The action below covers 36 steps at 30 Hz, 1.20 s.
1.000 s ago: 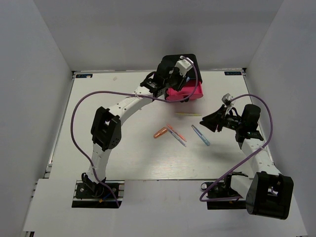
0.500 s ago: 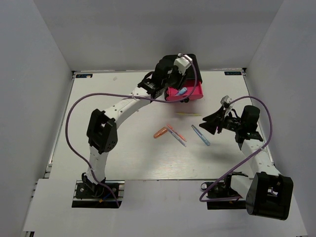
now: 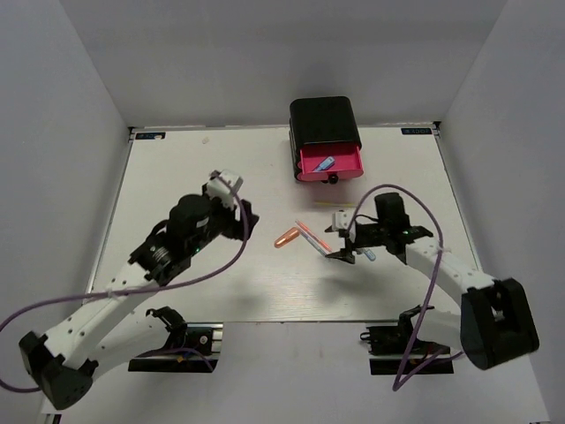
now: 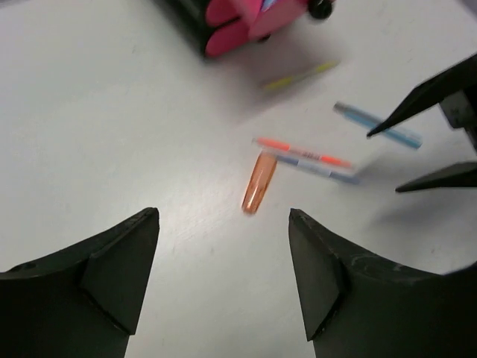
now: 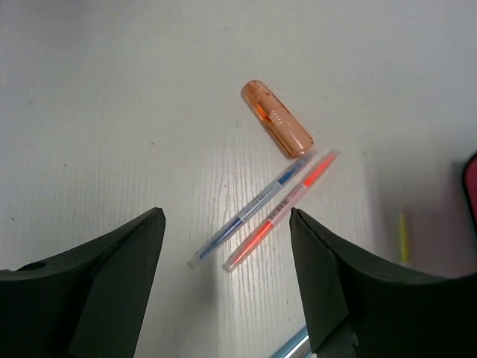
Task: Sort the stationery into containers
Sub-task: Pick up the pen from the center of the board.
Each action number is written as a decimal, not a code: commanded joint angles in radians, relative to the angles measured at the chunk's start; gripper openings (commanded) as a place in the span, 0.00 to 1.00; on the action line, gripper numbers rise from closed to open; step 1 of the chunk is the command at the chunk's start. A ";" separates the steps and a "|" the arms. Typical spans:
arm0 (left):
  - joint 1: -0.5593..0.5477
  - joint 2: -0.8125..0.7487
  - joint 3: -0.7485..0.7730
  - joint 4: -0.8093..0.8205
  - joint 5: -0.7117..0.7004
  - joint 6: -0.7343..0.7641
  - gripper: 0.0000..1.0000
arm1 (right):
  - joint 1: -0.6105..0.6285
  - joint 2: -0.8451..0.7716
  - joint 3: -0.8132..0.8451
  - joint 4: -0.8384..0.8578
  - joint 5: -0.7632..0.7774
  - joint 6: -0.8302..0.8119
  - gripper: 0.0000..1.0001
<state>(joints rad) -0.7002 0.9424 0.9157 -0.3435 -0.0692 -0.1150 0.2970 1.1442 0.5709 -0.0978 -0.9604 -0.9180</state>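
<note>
Left gripper (image 4: 223, 216), jaws wide and empty, hovers at nine o'clock from the orange capsule (image 3: 287, 238). Right gripper (image 5: 227, 216), equally wide and empty, hangs above the orange pen (image 5: 282, 209) and blue pen (image 5: 253, 209). At twelve o'clock, the drawer box (image 3: 325, 124) stands open, with a blue capsule (image 3: 326, 163) inside.

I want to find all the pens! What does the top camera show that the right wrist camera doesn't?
Only top: the blue capsule lying in the open pink drawer, and the left tool. Both: the thin yellow stick, the orange capsule, the blue pen and the orange pen.
</note>
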 commanded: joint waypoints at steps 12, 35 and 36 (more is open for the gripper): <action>0.005 -0.314 -0.226 -0.160 -0.258 -0.146 0.88 | 0.383 0.388 0.339 0.029 0.497 -0.162 0.74; 0.005 -0.419 -0.225 -0.180 -0.285 -0.164 0.88 | 0.467 0.816 0.682 -0.316 0.575 -0.317 0.52; 0.005 -0.419 -0.225 -0.180 -0.285 -0.164 0.88 | 0.467 0.827 0.684 -0.333 0.577 -0.323 0.49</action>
<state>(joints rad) -0.6991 0.5373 0.6609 -0.5240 -0.3370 -0.2718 0.7563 1.9259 1.2373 -0.3286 -0.3965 -1.1919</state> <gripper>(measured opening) 0.880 0.506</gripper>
